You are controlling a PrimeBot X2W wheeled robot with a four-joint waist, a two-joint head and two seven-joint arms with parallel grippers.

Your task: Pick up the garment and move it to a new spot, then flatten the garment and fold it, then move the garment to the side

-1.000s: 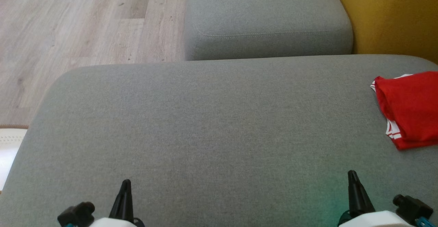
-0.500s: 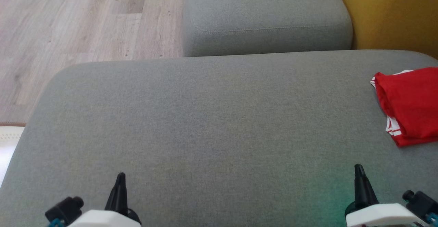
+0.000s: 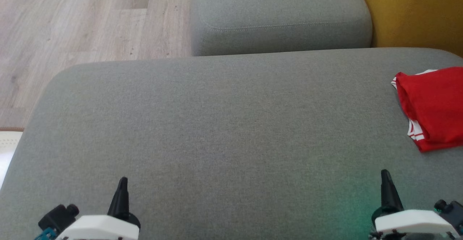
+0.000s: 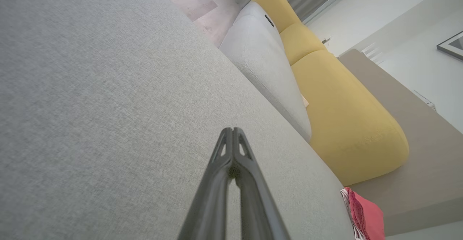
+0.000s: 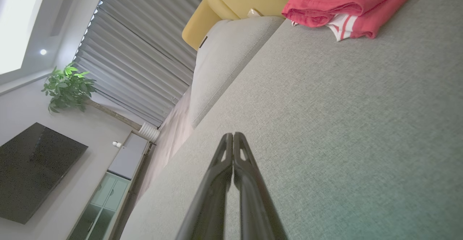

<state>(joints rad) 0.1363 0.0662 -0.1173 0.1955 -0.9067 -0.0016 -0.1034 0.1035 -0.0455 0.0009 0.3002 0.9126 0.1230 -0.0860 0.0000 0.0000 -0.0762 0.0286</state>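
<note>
The folded red garment (image 3: 434,106) with white stripes lies at the far right of the grey sofa seat (image 3: 224,124), well apart from both arms. The left jaws and right jaws are each pressed together, holding nothing. A dark tag (image 4: 269,20) on the neighbouring grey cushion (image 3: 278,12) is too small to read.

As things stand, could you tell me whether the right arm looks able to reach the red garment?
Probably yes: the red garment lies on the grey cushion ahead and right of the shut right claw, with only bare fabric between them. It must open first.
</note>
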